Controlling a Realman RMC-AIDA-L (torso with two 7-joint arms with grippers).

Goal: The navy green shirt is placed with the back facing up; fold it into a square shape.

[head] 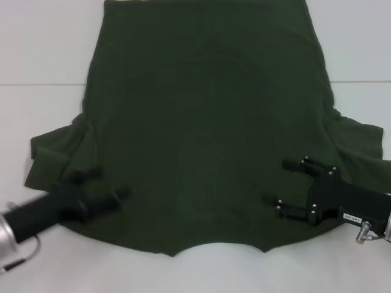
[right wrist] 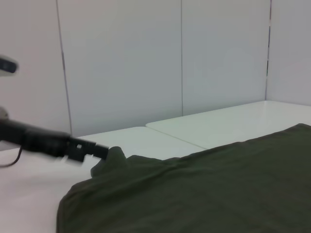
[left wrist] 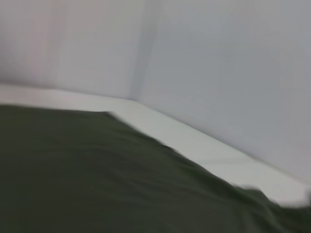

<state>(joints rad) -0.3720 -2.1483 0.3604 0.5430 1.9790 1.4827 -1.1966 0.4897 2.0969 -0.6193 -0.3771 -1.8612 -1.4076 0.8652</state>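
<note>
The navy green shirt [head: 201, 122] lies spread flat on the white table [head: 36, 55], its collar notch toward me and its sleeves out to both sides. My left gripper [head: 110, 183] hovers over the shirt's near left part beside the left sleeve, blurred, its two fingers apart with nothing between them. My right gripper [head: 275, 182] is open over the near right part, beside the right sleeve, holding nothing. The left wrist view shows the shirt [left wrist: 97, 184] close below, with the white table and walls beyond. The right wrist view looks across the shirt [right wrist: 218, 189] to the left gripper [right wrist: 99, 150] at its far edge.
A seam line crosses the table behind the sleeves [head: 43, 84]. White wall panels [right wrist: 146, 63] stand behind the table in both wrist views. Bare table surface shows on either side of the shirt and along the near edge.
</note>
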